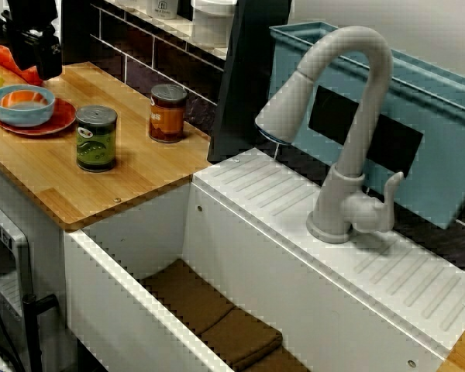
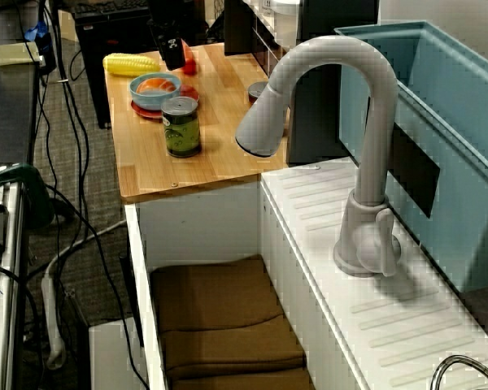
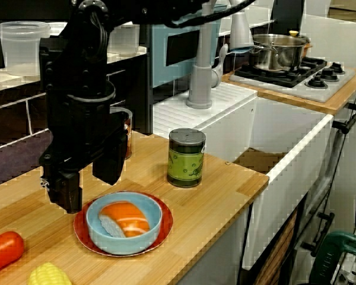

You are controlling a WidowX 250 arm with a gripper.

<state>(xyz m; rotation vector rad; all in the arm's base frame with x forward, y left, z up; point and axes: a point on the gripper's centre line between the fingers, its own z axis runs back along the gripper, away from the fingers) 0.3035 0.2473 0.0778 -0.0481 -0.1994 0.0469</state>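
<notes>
A mock kitchen in a lab: pale wooden counter [image 1: 139,167], white sink basin [image 1: 240,256], grey arched faucet [image 1: 349,139], steel pot [image 3: 277,50] on a grey stove [image 3: 320,83], loose cables [image 2: 49,317] on the floor.

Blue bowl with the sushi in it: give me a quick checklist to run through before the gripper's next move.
1. The gripper is open with nothing between its fingers: ok.
2. The blue bowl sits upright on the red plate: ok.
3. The sushi lies inside the blue bowl: ok.
4. The green can stands apart from the blue bowl: ok.
5. The gripper is clear of the bowl's rim: cannot tell, as one finger hangs close behind it.
</notes>
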